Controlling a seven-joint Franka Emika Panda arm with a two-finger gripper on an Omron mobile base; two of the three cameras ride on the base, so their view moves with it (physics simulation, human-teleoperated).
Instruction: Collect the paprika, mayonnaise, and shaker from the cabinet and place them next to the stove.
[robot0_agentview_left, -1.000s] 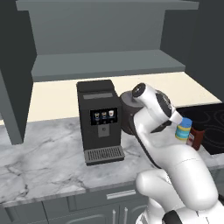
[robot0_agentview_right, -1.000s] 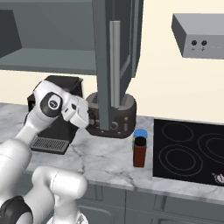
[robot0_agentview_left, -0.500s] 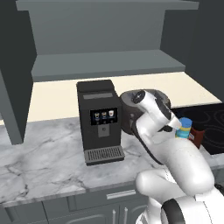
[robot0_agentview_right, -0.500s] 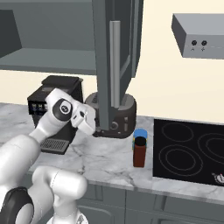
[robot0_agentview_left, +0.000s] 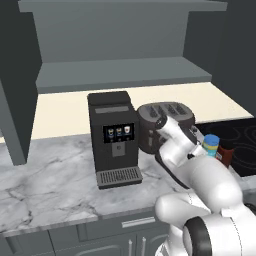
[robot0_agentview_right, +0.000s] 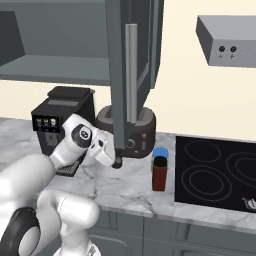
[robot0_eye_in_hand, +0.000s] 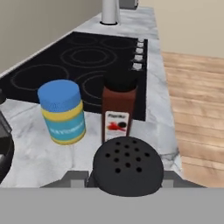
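Note:
My gripper (robot0_eye_in_hand: 126, 177) is shut on the shaker (robot0_eye_in_hand: 127, 165), a dark cylinder whose perforated top sits right in front of the hand camera. Just beyond it the paprika (robot0_eye_in_hand: 118, 109), dark red with a black cap, stands upright on the marble counter. The blue-lidded mayonnaise (robot0_eye_in_hand: 63, 113) stands to its left. Both jars sit beside the black stove (robot0_eye_in_hand: 78, 61). From the right base the gripper (robot0_agentview_right: 116, 161) hangs low over the counter under the open cabinet door (robot0_agentview_right: 131, 75), left of the paprika (robot0_agentview_right: 159, 175) and mayonnaise (robot0_agentview_right: 160, 151). The cabinet shelf (robot0_agentview_left: 120, 75) is bare.
A black coffee machine (robot0_agentview_left: 112, 137) and a dark toaster (robot0_agentview_left: 165, 115) stand on the counter behind the arm. The open door's bar handle (robot0_agentview_right: 131, 70) hangs close above the hand. A grey range hood (robot0_agentview_right: 227, 47) is over the stove (robot0_agentview_right: 215, 172). Wooden floor lies past the counter edge.
The hand has swung down and to the right with the shaker, closer to the counter and the two jars. The jars have not moved.

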